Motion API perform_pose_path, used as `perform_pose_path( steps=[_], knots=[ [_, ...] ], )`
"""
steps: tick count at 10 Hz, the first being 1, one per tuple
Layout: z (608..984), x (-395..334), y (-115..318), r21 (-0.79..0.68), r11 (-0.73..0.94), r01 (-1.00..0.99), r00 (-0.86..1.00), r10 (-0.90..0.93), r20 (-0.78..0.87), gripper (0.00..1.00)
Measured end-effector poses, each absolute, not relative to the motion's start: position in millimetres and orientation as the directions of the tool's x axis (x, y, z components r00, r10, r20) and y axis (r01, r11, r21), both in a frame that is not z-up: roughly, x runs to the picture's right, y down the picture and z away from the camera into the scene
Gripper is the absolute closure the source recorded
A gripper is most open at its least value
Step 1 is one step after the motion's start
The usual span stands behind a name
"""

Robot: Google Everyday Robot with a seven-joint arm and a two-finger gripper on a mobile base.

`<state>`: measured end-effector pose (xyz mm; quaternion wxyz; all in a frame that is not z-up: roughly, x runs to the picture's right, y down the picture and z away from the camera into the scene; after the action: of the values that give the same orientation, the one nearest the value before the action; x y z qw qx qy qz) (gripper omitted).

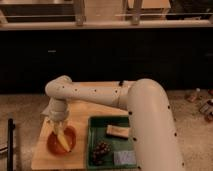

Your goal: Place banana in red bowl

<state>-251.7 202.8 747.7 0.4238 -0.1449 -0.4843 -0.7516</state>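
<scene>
Gripper (pixel 59 125) sits low over your red bowl (pixel 62 141) near the wooden counter's (pixel 85 111) left edge, jaws clamped on the banana (pixel 62 138), whose lower end lies inside the bowl. Green tray (pixel 111 140) just right.

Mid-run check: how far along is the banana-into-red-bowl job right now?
Done: the banana has been carried to the red bowl and its lower end sits inside it. In hand: the gripper is directly above the bowl at the banana's upper end, which stands tilted rather than lying flat. Left: let go and lift the arm clear. The green tray beside it looks untouched.
</scene>
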Motion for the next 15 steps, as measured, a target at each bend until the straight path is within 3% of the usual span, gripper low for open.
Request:
perform_pose_path(
  steps=[3, 5, 15],
  knots=[
    [745.0, -252.2, 203.8, 0.582, -0.202, 0.788, -0.596, -0.485, 0.640, 0.36],
    [744.8, -251.2, 203.5, 0.574, -0.208, 0.792, -0.594, -0.483, 0.644, 0.21],
    [736.0, -243.2, 180.0, 0.561, -0.178, 0.808, -0.562, -0.514, 0.647, 0.20]
  ],
)
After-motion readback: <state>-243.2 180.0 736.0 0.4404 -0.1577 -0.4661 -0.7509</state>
